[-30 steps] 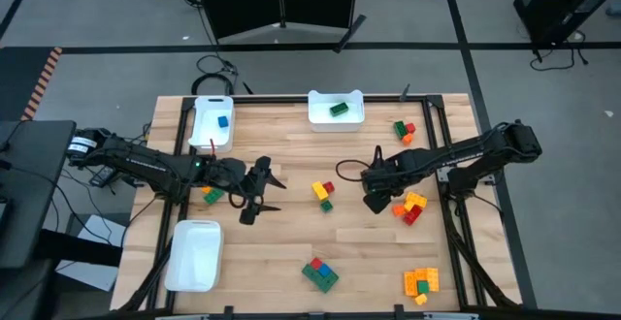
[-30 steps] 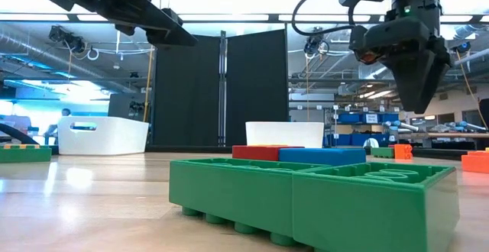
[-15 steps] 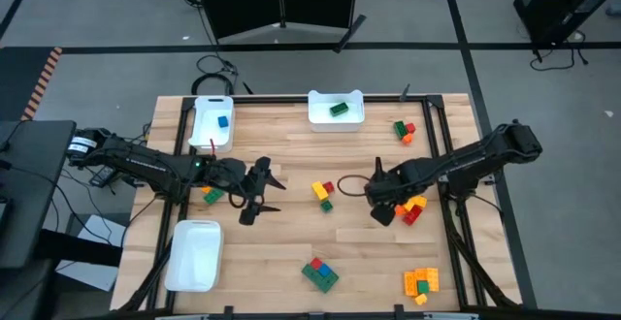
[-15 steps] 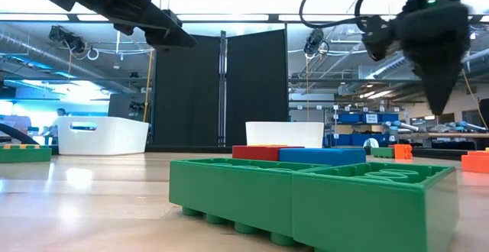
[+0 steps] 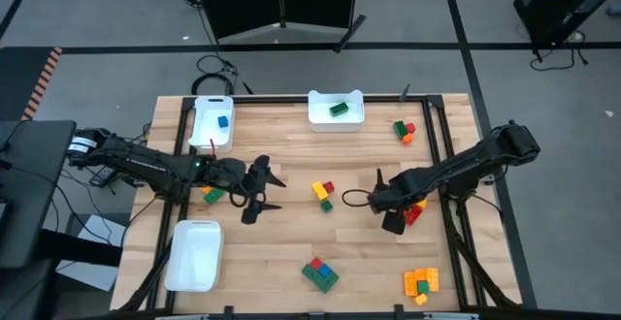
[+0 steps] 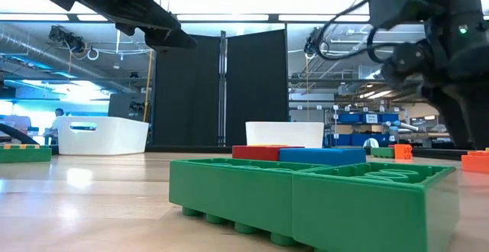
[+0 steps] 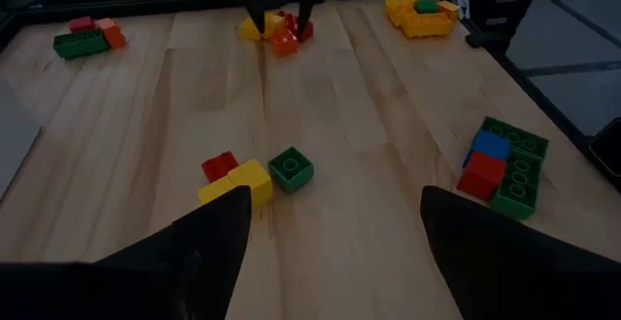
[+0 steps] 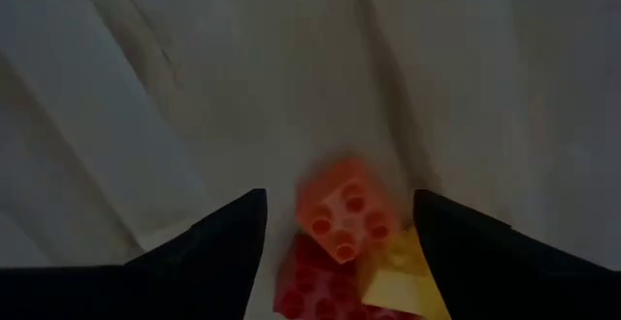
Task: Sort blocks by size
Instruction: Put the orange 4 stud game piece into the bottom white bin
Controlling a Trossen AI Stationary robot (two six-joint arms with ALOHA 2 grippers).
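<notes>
High view: your right gripper over red-orange-yellow cluster near tabletop's right edge, fingers spread to straddle orange brick. Left gripper waits mid-left, fingers spread, empty.

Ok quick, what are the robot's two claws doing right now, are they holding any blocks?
Left gripper: open, holding nothing, above the table.
Right gripper: open, holding nothing, over an orange block.

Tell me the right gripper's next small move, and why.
Probably lower straight down and close on the orange block. The right gripper hangs open above it, fingers on either side, with red and yellow blocks crowding just beside it, so a straight descent looks the least likely to disturb them.
</notes>
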